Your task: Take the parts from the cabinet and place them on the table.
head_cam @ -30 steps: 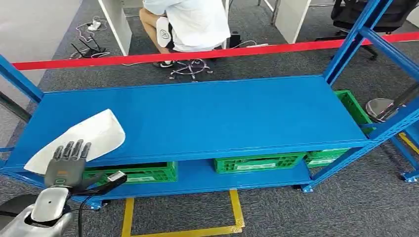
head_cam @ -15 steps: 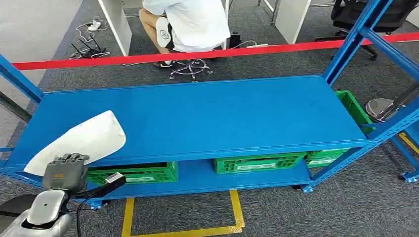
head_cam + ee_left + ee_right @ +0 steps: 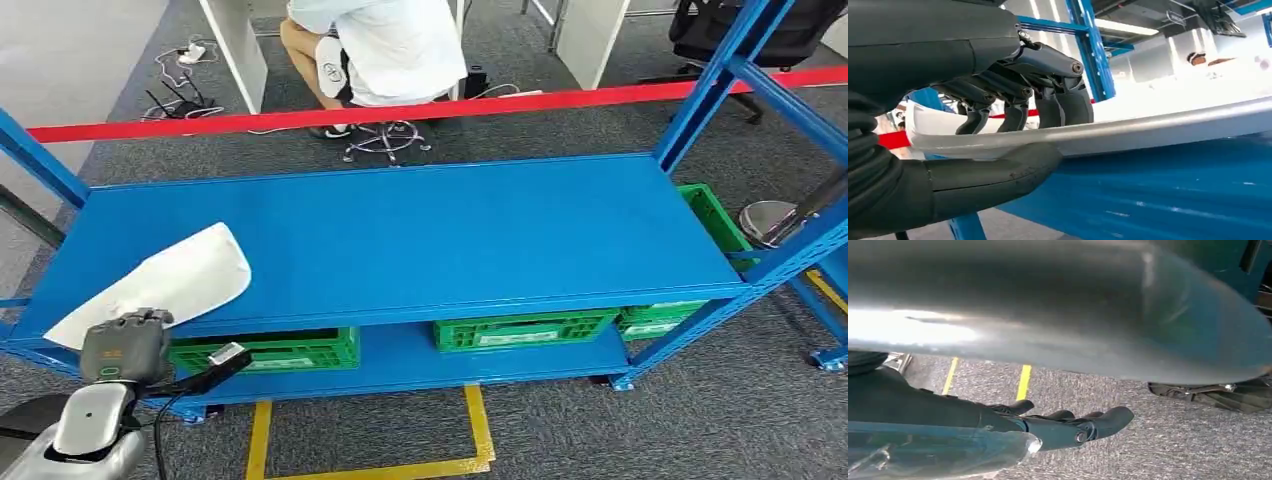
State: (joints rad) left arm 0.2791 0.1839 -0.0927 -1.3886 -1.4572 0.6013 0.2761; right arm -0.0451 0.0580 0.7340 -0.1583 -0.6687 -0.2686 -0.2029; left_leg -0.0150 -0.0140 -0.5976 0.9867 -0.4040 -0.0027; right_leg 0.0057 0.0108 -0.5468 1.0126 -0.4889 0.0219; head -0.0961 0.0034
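Left wrist view shows the left robot hand (image 3: pixel 1013 135), fingers outstretched a second ago, now clamping the white part's (image 3: pixel 165 280) edge; lifting can follow.

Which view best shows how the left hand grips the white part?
The left wrist view: the left hand has its fingers over the white part and its thumb under the edge. The head view shows most of the part's outline on the blue shelf, but the grip is hidden behind the hand.

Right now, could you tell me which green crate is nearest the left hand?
The leftmost green crate, on the lower shelf just right of the left hand; the other two sit farther right.
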